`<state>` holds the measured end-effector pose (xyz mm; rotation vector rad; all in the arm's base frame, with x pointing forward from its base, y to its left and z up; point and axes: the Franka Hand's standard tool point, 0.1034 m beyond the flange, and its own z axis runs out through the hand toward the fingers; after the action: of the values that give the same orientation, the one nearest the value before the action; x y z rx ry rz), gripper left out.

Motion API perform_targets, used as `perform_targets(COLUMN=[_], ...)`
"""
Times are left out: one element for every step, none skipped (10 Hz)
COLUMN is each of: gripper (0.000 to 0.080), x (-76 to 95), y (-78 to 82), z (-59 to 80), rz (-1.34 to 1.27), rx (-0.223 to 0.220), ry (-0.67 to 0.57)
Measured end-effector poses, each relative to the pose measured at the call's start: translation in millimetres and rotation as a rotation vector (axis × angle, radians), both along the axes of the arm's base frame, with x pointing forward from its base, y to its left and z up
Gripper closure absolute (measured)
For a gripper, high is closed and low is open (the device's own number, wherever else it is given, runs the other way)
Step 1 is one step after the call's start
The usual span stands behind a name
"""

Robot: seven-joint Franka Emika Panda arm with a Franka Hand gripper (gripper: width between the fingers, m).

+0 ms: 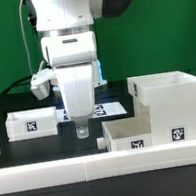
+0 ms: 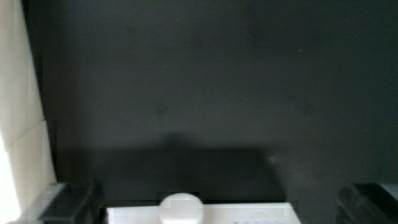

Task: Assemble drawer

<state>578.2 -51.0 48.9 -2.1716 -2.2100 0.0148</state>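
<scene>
The drawer housing (image 1: 172, 98) stood in the counter (image 1: 52, 143) corner formed by the near edge and the edge on the exterior view's right. Its opening faced upward and its tagged face pointed toward the near edge. The front tray (image 1: 126, 134) lay just beside it, open top up, long axis parallel to the near edge; contact between them could not be confirmed. The second tray (image 1: 31, 123) lay well apart, toward the edge on the exterior view's left, in the same orientation. Between the trays the hand (image 1: 82, 130) pointed straight down over bare counter, fingers (image 2: 68, 203) set wide. The marker board (image 1: 114, 108) lay behind the hand, toward the far edge.
</scene>
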Motion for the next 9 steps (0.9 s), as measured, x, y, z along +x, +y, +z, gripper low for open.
perform_targets(gripper=[0.0150, 0.0150, 0.0150, 0.0150, 0.0150, 0.0150, 0.0150, 0.0150, 0.0150], x=[-3.6, -4.9, -5.0, -7.7, -10.9, -9.7, -7.6, -5.1, -1.9], y=[-7.6, -16.8, -21.4, -22.9, -26.3, -25.8, -17.7, -9.2, -2.1], z=[-8.8, -14.0, -16.8, -21.9, -25.7, -26.5, -25.8, -25.1, -23.4], rz=[0.028, 0.021, 0.021, 0.015, 0.010, -0.008, -0.016, -0.023, -0.038], rx=[0.043, 0.096, 0.135, 0.163, 0.205, 0.219, 0.216, 0.218, 0.217], ry=[0.004, 0.012, 0.015, 0.018, 0.021, 0.024, 0.026, 0.027, 0.027])
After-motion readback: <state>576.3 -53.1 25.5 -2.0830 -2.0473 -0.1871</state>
